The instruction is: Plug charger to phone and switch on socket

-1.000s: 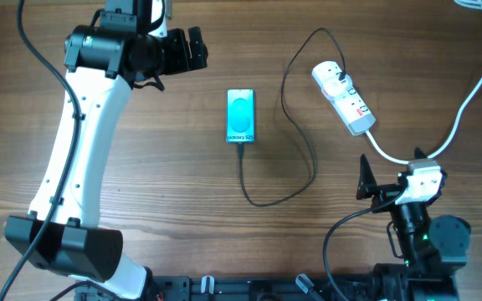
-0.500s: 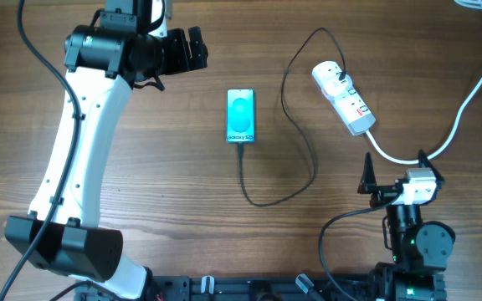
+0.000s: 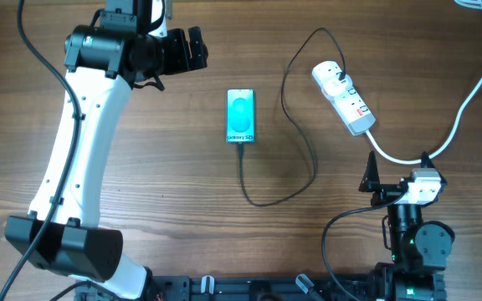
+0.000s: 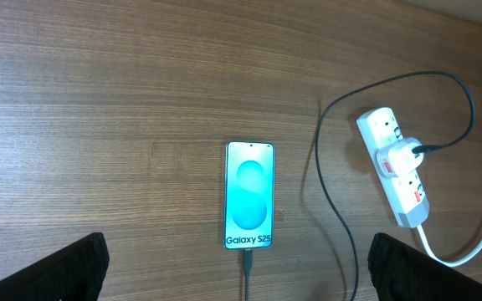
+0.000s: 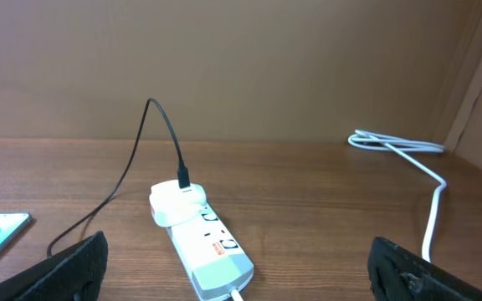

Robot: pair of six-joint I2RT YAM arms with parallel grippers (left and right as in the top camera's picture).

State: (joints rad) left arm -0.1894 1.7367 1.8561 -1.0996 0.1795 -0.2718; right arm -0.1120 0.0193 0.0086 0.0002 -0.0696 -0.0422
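"Galaxy S25" at bottom of phone screen, no other legible text

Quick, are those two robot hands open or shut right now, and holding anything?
Left hand: open, holding nothing.
Right hand: open, holding nothing.

Counter: wood grain, matt, smooth, light brown. Phone: glossy screen, glass-like. Socket: smooth white plastic with a slight sheen. Charger: thin black cable, matt and rubbery-looking.
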